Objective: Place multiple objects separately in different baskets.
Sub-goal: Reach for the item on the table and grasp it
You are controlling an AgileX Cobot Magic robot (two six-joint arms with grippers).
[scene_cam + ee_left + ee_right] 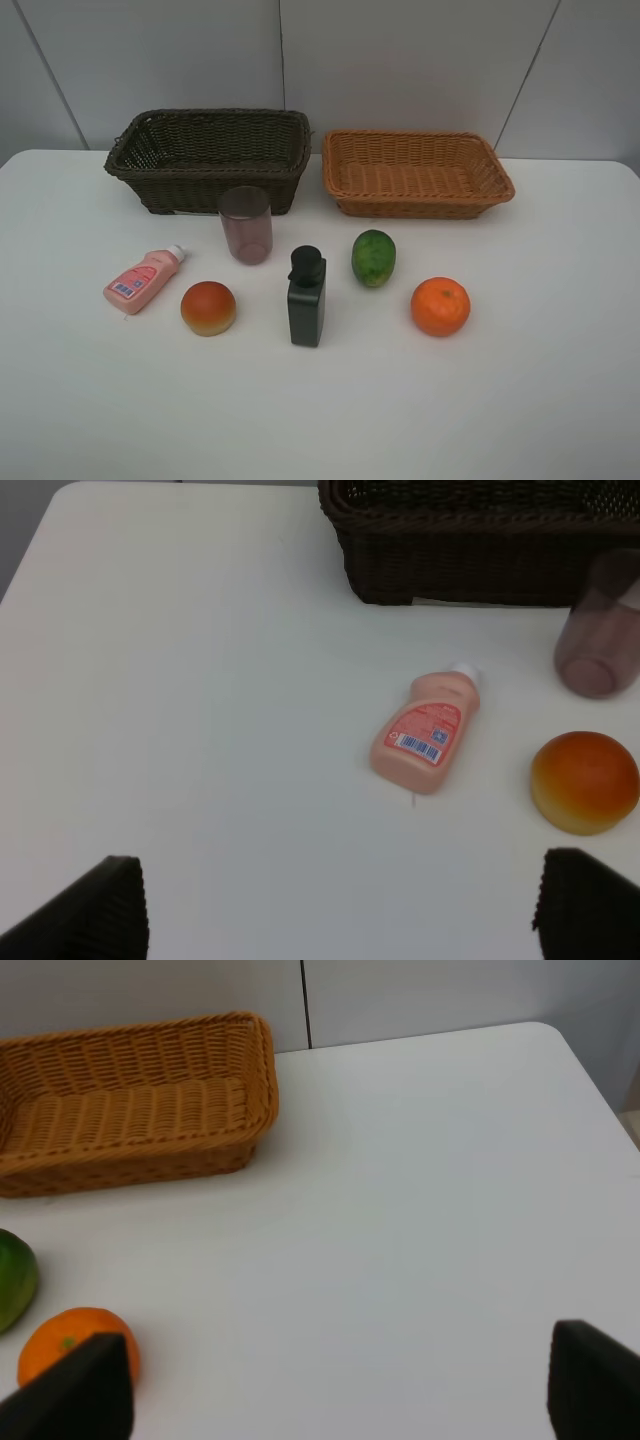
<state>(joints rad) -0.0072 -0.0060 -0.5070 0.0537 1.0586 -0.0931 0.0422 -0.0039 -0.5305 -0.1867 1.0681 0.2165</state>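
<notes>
On the white table lie a pink white-capped bottle (142,281) (424,730) on its side, a translucent purplish cup (246,224) (602,630), a round bread bun with a browned orange top, an upright black rectangular bottle (306,297), a green oval fruit (373,257) (12,1278) and an orange (440,306) (75,1348). Behind them stand a dark brown basket (210,158) (480,550) and an orange-tan basket (415,172) (130,1110), both empty. The left gripper (340,910) and right gripper (330,1385) show only spread dark fingertips, open and empty, away from the objects. Neither shows in the exterior view.
The table top runs off the bottom of the exterior view, with bare surface in front of the objects. A grey panelled wall (300,60) rises behind the baskets. The table's right corner (560,1040) shows in the right wrist view.
</notes>
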